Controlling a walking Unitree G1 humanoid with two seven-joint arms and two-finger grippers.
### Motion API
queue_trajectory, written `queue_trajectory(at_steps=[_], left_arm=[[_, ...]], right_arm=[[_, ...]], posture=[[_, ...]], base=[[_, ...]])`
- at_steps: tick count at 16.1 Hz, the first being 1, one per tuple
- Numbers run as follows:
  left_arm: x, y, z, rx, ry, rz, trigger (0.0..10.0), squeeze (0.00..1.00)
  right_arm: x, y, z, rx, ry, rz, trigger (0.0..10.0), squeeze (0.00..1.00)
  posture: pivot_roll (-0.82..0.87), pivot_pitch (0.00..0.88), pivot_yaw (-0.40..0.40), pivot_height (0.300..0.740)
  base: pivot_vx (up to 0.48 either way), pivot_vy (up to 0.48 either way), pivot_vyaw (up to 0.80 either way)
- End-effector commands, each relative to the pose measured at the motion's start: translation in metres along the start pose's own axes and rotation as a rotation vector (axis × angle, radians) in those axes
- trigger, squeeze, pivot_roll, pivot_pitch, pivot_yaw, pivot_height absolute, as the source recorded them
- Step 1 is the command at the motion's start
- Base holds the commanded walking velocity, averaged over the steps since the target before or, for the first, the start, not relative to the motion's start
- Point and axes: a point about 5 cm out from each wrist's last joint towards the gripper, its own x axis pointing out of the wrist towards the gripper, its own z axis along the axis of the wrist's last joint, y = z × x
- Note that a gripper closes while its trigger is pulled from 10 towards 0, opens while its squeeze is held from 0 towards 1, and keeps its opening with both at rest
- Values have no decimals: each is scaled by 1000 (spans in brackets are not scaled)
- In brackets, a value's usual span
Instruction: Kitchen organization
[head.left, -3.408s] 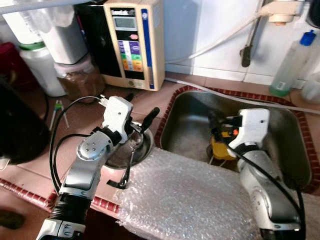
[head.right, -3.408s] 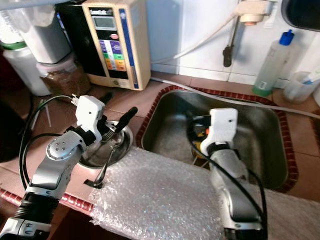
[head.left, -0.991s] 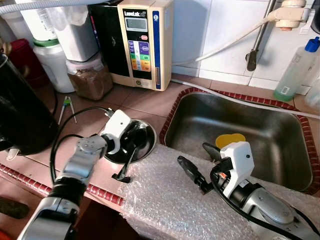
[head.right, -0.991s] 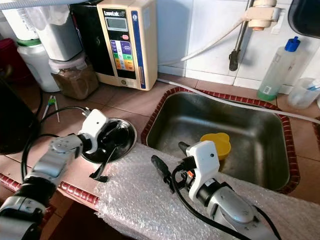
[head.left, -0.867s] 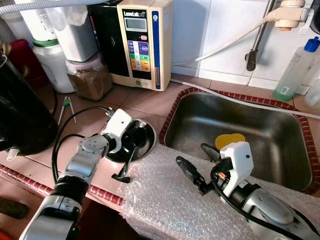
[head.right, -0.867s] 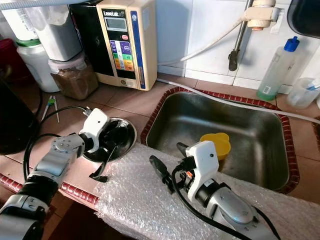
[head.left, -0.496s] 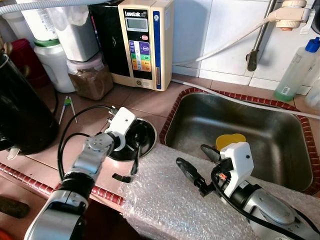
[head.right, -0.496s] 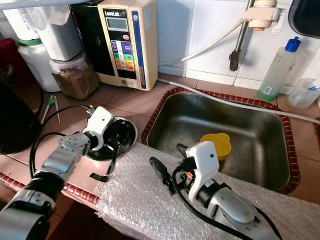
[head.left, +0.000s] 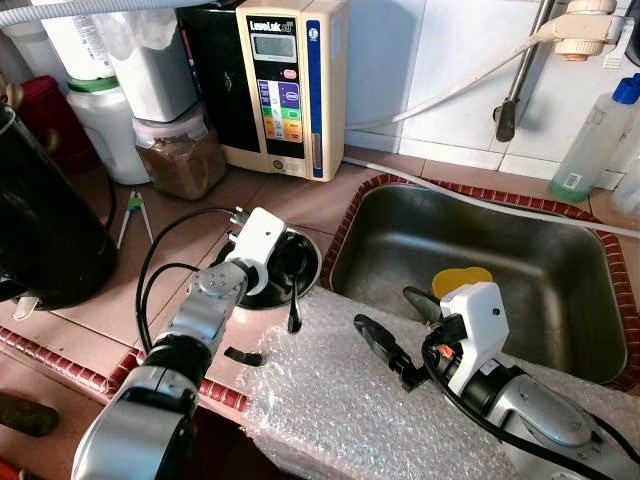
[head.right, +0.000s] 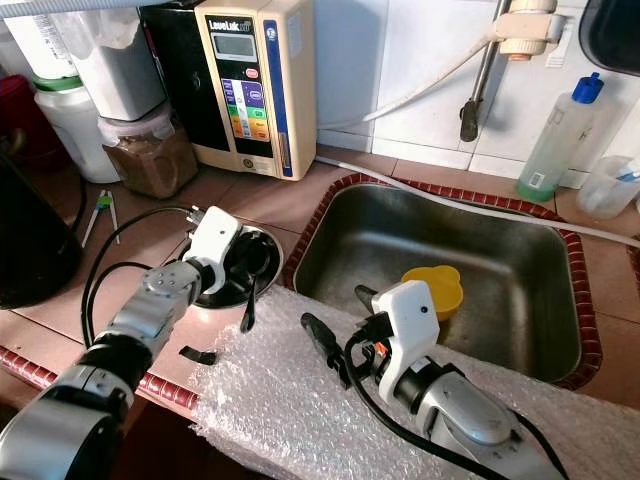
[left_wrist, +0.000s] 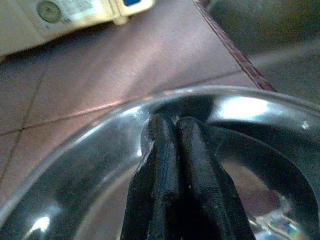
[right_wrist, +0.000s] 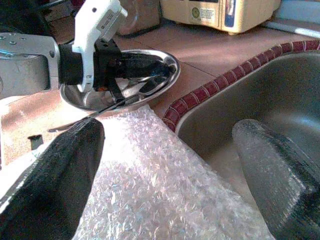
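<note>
since the last frames the left gripper (head.left: 290, 262) has swung further toward the sink side of the steel bowl (head.left: 312, 266), and the thin dark utensil (head.left: 293, 308) it was beside now hangs off the bowl's near rim toward the bubble wrap (head.left: 340, 400) instead of toward the counter edge. left fingers (left_wrist: 172, 165) are pressed together with nothing visible between them in the left wrist view, tips sitting inside the bowl against its far wall. utensil's long axis runs from the bowl out toward the robot, roughly along the left fingers, just beside them; can't tell if it's touching. right gripper (head.left: 395, 335) hovers over the bubble wrap at the sink's near edge, fingers spread wide and empty. yellow cup (head.left: 458, 281) lies in the sink (head.left: 560, 250), just beyond the right gripper. left arm is clearly nearer the bowl and utensil, right arm nearer the cup. likely next: reopen left fingers to pinch the utensil.
</note>
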Motion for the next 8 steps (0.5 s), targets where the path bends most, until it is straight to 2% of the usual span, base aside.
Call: queue_trajectory(at_steps=[1, 2, 3, 5, 6, 7, 8], left_arm=[[2, 4, 7, 8, -18, 23, 1451, 0], [4, 4, 9, 2, -20, 33, 2588, 0], [6, 2, 12, -8, -34, 47, 3216, 0], [9, 2, 16, -22, -53, 78, 3725, 0], [10, 1, 17, -32, -54, 72, 5686, 0], [10, 0, 18, -21, -59, 63, 10000, 0], [9, 1, 18, -10, -67, 53, 10000, 0]], right_arm=[[0, 2, 5, -20, -18, 2, 10000, 0], [0, 2, 5, -22, -19, -1, 10000, 0], [1, 2, 6, -17, -24, -3, 10000, 0], [1, 2, 8, 13, -42, -8, 10000, 0], [1, 1, 10, 18, -52, -14, 10000, 0], [0, 1, 10, -17, -35, -19, 10000, 0], [-1, 1, 8, -41, -18, -27, 10000, 0]], posture=[[-87, 52, 85, 740], [-87, 52, 85, 740], [-91, 52, 83, 740], [-92, 52, 81, 740], [-93, 51, 81, 740], [-93, 51, 81, 740], [-97, 52, 83, 740]], base=[[0, 0, 0], [0, 0, 0], [0, 0, 0], [0, 0, 0], [0, 0, 0], [0, 0, 0], [0, 0, 0]])
